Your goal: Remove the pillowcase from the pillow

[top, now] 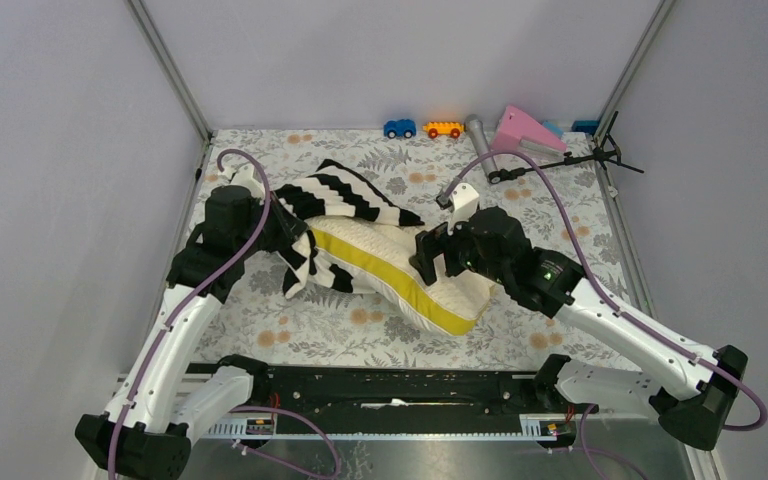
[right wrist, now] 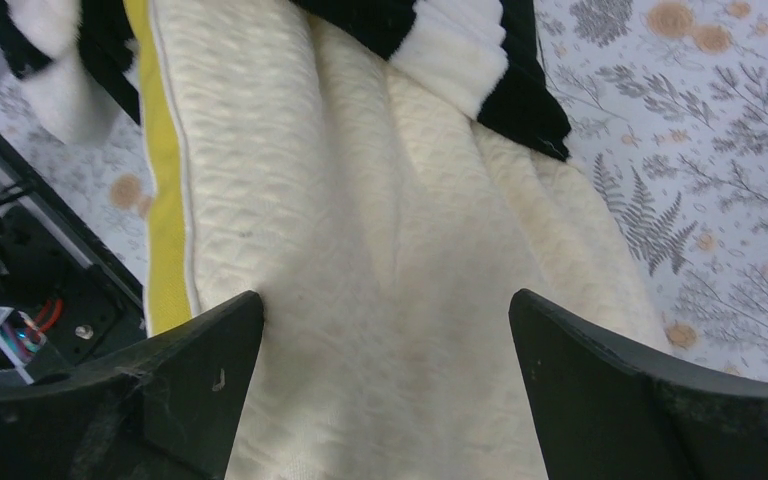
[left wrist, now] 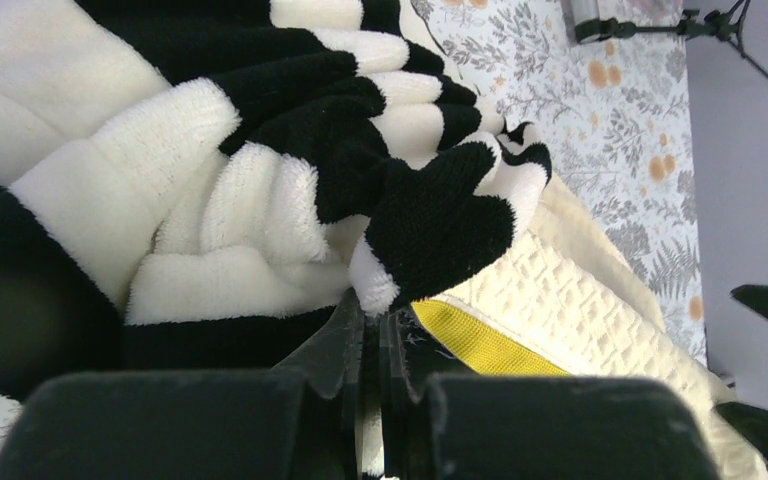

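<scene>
The black-and-white striped pillowcase (top: 335, 200) is bunched over the left end of the cream pillow (top: 400, 262), whose yellow side band (top: 380, 268) faces the front. My left gripper (top: 295, 240) is shut on a fold of the pillowcase (left wrist: 290, 190) at its left edge; a strip of white fabric shows between the fingers (left wrist: 345, 345). My right gripper (top: 428, 262) is open, its fingers (right wrist: 210, 365) held over the bare top of the pillow (right wrist: 380, 260). The pillowcase's edge (right wrist: 480, 60) lies beyond it.
The floral table cloth (top: 560, 220) covers the table. At the back edge stand a blue toy car (top: 399, 128), an orange toy car (top: 443, 129), a grey cylinder (top: 478, 133), a pink wedge (top: 526, 129) and a small black tripod (top: 570, 160).
</scene>
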You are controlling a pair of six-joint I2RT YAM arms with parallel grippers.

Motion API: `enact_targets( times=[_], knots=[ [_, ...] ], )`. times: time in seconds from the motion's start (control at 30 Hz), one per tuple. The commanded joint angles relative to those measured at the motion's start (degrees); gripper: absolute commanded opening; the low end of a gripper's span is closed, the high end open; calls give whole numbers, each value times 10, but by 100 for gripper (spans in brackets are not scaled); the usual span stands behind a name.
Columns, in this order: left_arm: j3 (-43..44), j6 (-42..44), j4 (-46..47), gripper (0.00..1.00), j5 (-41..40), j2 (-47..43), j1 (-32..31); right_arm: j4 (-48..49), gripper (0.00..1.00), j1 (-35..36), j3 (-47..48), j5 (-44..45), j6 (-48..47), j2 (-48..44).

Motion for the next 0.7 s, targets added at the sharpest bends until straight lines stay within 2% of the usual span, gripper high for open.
enact_targets(
  times=[0.0,0.23,0.4,0.67],
  knots=[
    [7,48,24,0,38,-20,1,87,100,7,9,-26,30,-6],
    [-5,67,14,0,41,-35,1,38,100,99,72,70,-40,88],
    [-7,65,16,0,49,-49,1,16,100,127,124,46,-79,151],
    [-6,56,16,0,66,-53,1,-6,100,172,212,92,-102,281]
  ],
)
